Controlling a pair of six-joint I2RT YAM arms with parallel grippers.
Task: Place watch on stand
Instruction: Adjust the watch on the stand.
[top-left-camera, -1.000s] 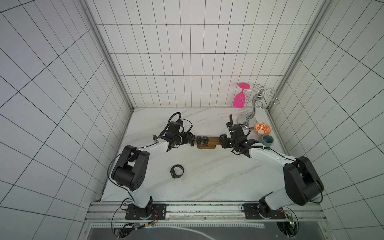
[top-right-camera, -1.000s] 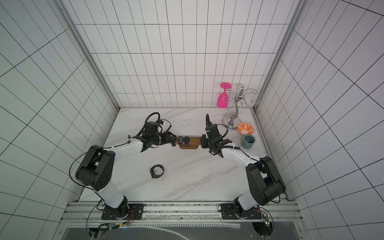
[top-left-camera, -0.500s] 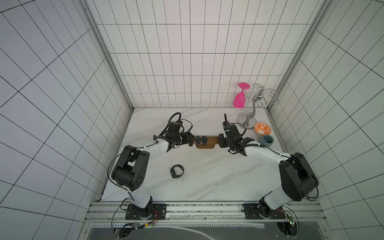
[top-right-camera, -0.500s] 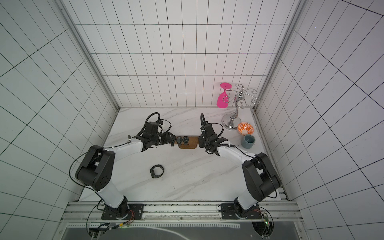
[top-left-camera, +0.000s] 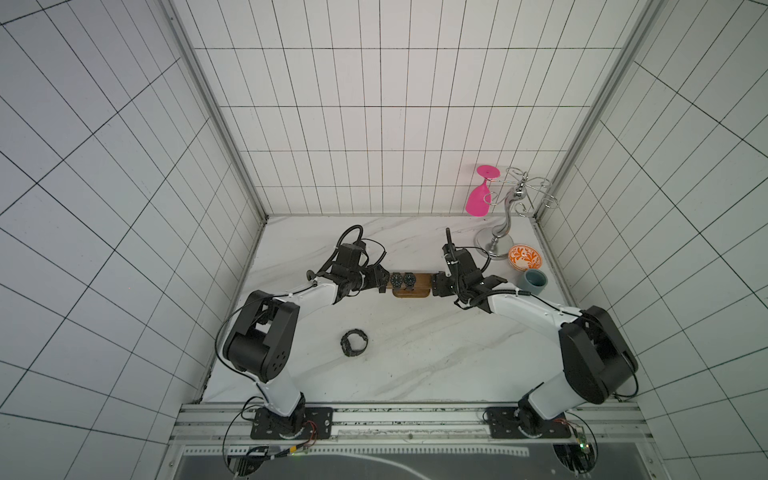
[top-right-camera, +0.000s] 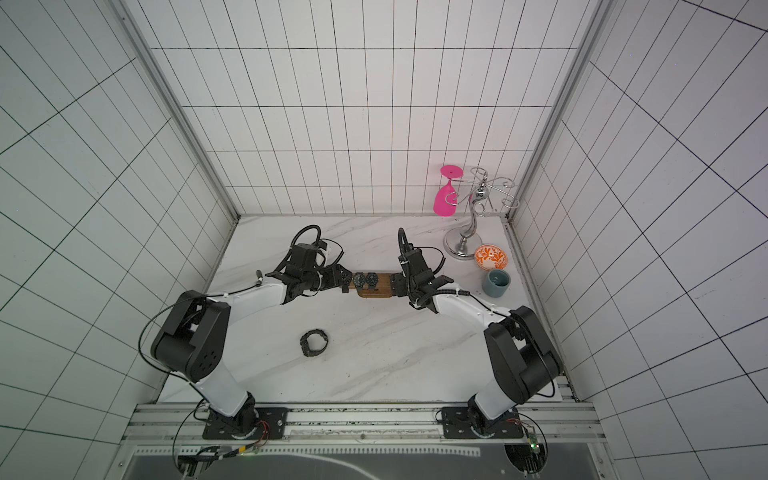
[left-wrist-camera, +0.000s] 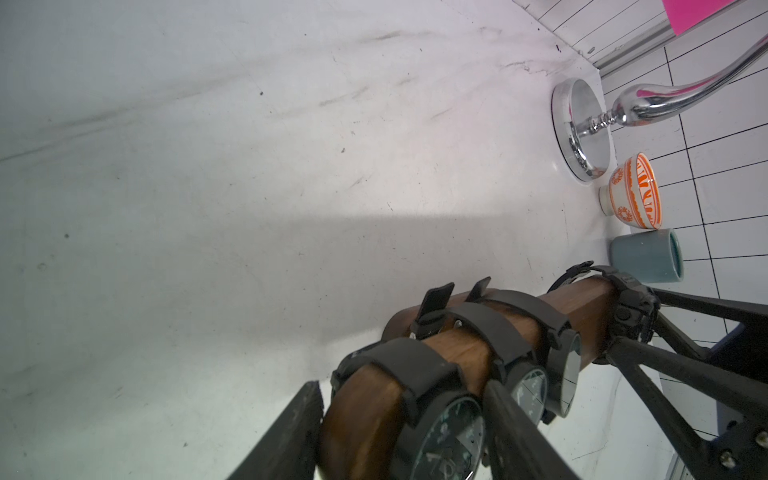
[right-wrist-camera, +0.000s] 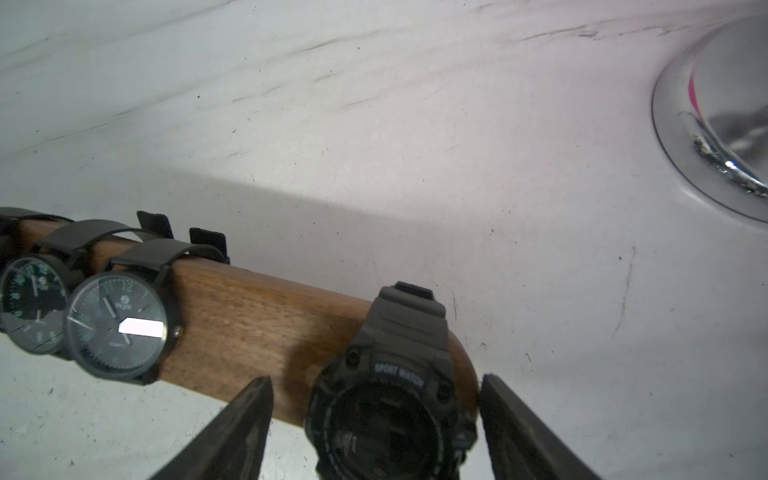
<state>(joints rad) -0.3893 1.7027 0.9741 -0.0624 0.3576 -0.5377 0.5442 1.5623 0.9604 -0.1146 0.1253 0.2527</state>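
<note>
The stand (top-left-camera: 417, 286), a brown wooden bar, sits mid-table in both top views (top-right-camera: 382, 286). Several dark watches hang on it. Two round-faced ones (right-wrist-camera: 118, 324) sit near its left half. A black sport watch (right-wrist-camera: 395, 399) sits on its right end. My right gripper (right-wrist-camera: 376, 380) is open around that sport watch, with a gap on each side. My left gripper (left-wrist-camera: 401, 388) is shut on the bar's left end, over a round watch (left-wrist-camera: 449, 440) there. Another black watch (top-left-camera: 354, 343) lies loose on the table nearer the front (top-right-camera: 314, 343).
At the back right stand a chrome wire rack (top-left-camera: 496, 241) with a pink glass (top-left-camera: 478, 199) hanging upside down from it, an orange-patterned bowl (top-left-camera: 525, 257) and a blue-grey cup (top-left-camera: 535, 281). Tiled walls close in three sides.
My right gripper moved left along the bar's right end, and its jaws have spread off the sport watch. The left arm has not moved.
</note>
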